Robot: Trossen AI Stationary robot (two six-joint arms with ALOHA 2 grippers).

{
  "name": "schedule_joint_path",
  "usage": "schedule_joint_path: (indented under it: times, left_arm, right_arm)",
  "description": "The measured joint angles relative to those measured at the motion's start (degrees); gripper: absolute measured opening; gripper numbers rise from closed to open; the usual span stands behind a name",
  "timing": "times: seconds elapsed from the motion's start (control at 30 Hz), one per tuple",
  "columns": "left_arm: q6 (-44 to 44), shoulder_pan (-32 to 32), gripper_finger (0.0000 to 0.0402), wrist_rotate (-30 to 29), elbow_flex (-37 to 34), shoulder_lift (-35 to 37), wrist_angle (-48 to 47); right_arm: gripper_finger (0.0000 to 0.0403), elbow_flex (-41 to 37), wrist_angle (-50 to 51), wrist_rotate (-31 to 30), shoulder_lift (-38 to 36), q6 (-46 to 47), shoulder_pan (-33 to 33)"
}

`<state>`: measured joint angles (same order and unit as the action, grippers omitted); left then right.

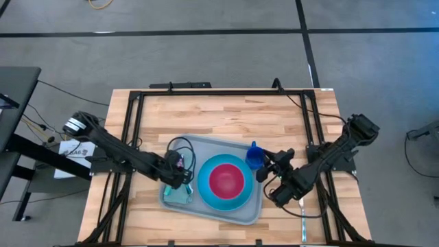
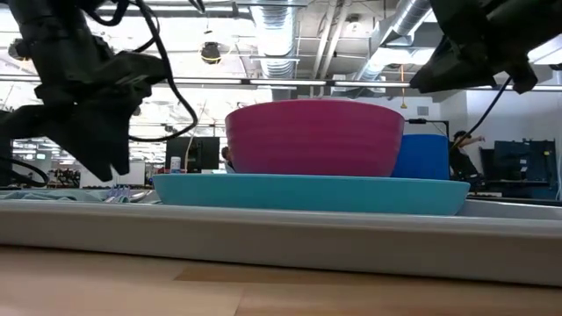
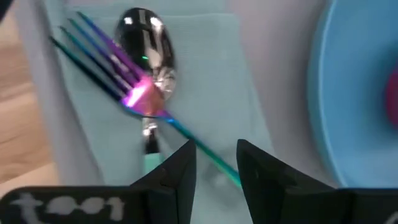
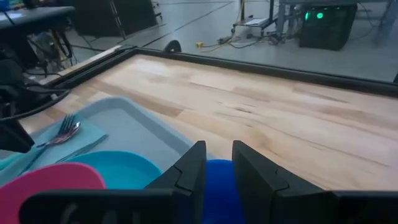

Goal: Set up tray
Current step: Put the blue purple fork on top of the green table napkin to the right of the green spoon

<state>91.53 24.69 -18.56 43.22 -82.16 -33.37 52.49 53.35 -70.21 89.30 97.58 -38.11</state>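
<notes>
The grey-blue tray (image 1: 206,147) lies in the middle of the table. On it a blue plate (image 1: 206,189) carries a pink bowl (image 1: 226,180). At the tray's left, a teal napkin (image 3: 205,74) bears an iridescent fork (image 3: 134,93) and a spoon (image 3: 146,43). My left gripper (image 3: 216,146) hangs open above the napkin, pointing steeply down, with the fork's handle running under the gap between its fingers. Whether it touches the fork I cannot tell. A blue cup (image 1: 254,156) stands at the tray's far right corner, and my right gripper (image 1: 264,168) is partly open above it. My right gripper has nothing between its two fingers, reaching in almost level from the table's right side. The fingers do not touch the cup. The cup stands upright behind the plate (image 2: 426,156), low at the tray.
A black frame (image 1: 206,91) runs around the wooden table top, with cables along both side edges. Bare wood (image 1: 226,116) lies beyond the tray's far edge. The tray's low rim (image 2: 263,233) is near the table's front.
</notes>
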Motion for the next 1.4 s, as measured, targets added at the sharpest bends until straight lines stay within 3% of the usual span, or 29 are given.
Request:
schedule_joint_path:
  times: [0.4,0.83,0.97,1.17,1.4]
  left_arm:
    - [8.75,0.02,0.0102,0.35,0.18,-2.64,0.14]
    - [10.27,-0.33,0.01,0.3,0.48,-8.71,1.12]
    - [9.4,-0.37,0.0076,-2.44,0.32,-8.9,1.05]
    - [5.73,-0.61,0.0009,-4.69,0.27,-8.97,2.24]
    - [1.58,-0.61,0.0012,-8.35,4.83,-9.04,1.49]
  right_arm:
    - [0.0071,0.0,-4.15,-1.66,0.0,-1.21,0.02]
    - [0.0071,0.0,-5.14,-1.86,0.04,-3.61,0.74]
    - [0.0071,0.0,-5.2,-1.84,0.04,-3.61,0.74]
    - [0.0071,0.01,-5.24,-1.65,0.04,-3.63,0.76]
    - [0.0071,0.02,-5.67,-0.66,0.04,-3.69,0.74]
